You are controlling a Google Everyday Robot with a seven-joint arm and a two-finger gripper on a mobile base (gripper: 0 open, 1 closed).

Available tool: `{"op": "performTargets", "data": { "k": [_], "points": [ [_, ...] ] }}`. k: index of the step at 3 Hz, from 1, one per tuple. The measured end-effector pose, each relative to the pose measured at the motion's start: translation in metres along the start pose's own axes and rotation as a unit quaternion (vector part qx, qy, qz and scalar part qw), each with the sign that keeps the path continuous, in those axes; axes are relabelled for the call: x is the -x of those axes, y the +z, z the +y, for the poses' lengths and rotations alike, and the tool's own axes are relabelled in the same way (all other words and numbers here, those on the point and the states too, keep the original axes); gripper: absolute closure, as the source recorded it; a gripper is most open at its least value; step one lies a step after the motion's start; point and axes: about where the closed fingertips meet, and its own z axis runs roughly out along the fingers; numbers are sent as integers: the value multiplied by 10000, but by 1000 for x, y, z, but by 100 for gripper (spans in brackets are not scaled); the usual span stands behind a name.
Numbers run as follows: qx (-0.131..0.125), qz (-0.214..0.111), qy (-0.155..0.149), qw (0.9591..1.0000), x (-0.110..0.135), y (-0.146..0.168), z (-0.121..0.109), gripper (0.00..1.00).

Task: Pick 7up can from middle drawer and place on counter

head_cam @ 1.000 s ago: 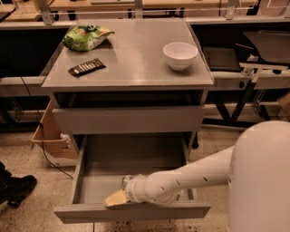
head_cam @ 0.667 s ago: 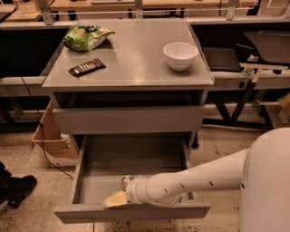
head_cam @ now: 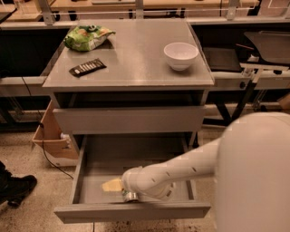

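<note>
The counter (head_cam: pixel 136 63), a brushed grey metal top, carried a white bowl (head_cam: pixel 181 55) toward its far right, a crinkly green snack bag (head_cam: pixel 87 37) at its far left corner and a flat dark packet (head_cam: pixel 87 67) on its left side nearer the front. Directly below the counter was a closed drawer front (head_cam: pixel 129 119), and below that the middle drawer (head_cam: pixel 136 211) stood pulled out, its shallow grey tray open to view. The robot's white arm (head_cam: pixel 181 168) reached from the right into that tray. The gripper (head_cam: pixel 112 185) (pale yellow at its tip) sat low over the tray floor, near the front wall and left of centre under the counter. Whether it held anything could not be told. A small silvery shape just beside the wrist, right by the drawer's front wall, was probably the 7up can (head_cam: pixel 130 196). Left of the counter, on the speckled floor (head_cam: pixel 31 217), were a cardboard box (head_cam: pixel 50 138) and a black shoe (head_cam: pixel 16 188). Behind the counter ran a pale wooden bench (head_cam: pixel 113 5).
</note>
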Motion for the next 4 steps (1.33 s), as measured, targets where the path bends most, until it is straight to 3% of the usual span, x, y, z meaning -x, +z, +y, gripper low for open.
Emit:
{"op": "performTargets", "data": {
  "k": [1,2,4],
  "points": [
    [-590,278,184,9977,5,37,-22,0],
    [-821,495,317,9949,-3,56,-33,0],
    [-1142,921,484,9880,-42,57,-41,0]
  ]
}}
